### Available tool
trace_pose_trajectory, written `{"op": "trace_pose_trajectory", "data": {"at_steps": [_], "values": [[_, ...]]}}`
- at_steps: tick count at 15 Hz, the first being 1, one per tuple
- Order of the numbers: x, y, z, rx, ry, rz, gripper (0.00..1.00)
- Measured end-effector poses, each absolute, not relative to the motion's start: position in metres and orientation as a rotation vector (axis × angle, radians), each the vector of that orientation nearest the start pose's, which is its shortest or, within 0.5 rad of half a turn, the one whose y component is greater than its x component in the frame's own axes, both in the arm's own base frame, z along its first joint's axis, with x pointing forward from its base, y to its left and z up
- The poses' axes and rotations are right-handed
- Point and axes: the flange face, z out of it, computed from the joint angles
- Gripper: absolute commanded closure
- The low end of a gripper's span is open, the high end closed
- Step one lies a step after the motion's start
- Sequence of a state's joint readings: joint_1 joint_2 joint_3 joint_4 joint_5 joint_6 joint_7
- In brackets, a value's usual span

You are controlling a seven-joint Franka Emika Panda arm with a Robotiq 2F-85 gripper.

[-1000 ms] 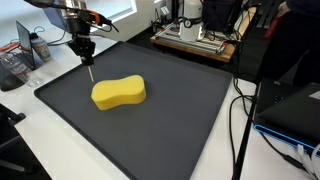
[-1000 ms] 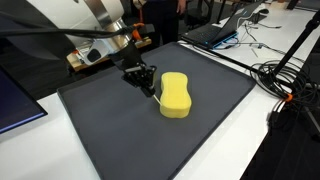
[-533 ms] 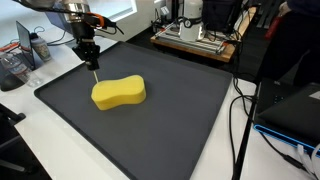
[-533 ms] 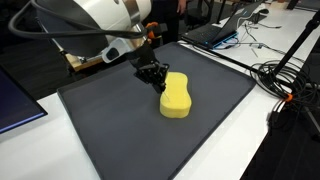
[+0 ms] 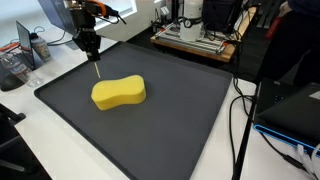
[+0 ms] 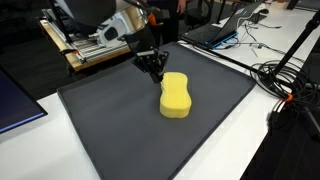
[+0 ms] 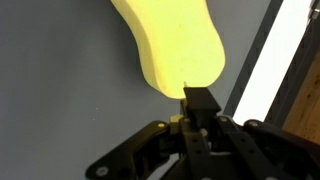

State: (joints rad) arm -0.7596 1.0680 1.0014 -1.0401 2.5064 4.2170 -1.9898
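A yellow peanut-shaped sponge (image 5: 118, 93) lies flat on a black mat (image 5: 170, 130). It shows in both exterior views (image 6: 175, 95) and in the wrist view (image 7: 170, 45). My gripper (image 5: 89, 48) hangs above the mat, just past the sponge's end, and also shows in an exterior view (image 6: 153, 68). Its fingers are shut on a thin pale stick (image 5: 95, 70) that points down towards the mat beside the sponge. In the wrist view the shut fingers (image 7: 196, 108) hide most of the stick. The stick's tip is off the mat.
The mat (image 6: 120, 130) lies on a white table. Equipment on a wooden board (image 5: 195, 38) stands behind it. Black cables (image 6: 290, 85) and laptops (image 6: 215, 30) lie to one side. Water bottles stand near the mat's corner.
My gripper has risen with the stick and moved a little towards the mat's back edge. The sponge has not moved.
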Motion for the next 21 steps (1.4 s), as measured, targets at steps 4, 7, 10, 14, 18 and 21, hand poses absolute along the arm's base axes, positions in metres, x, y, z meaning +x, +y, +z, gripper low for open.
{"op": "trace_pose_trajectory", "data": {"at_steps": [4, 7, 10, 14, 18, 21], "values": [[0.599, -0.134, 0.345, -2.416, 1.526, -0.273, 0.88], [0.595, -0.112, 0.362, -2.46, 1.508, -0.302, 0.88], [0.592, -0.112, 0.363, -2.473, 1.513, -0.304, 0.97], [0.594, -0.111, 0.357, -2.477, 1.515, -0.305, 0.97], [0.6, -0.085, 0.344, -2.516, 1.523, -0.299, 0.97], [0.608, -0.064, 0.332, -2.547, 1.563, -0.318, 0.97]]}}
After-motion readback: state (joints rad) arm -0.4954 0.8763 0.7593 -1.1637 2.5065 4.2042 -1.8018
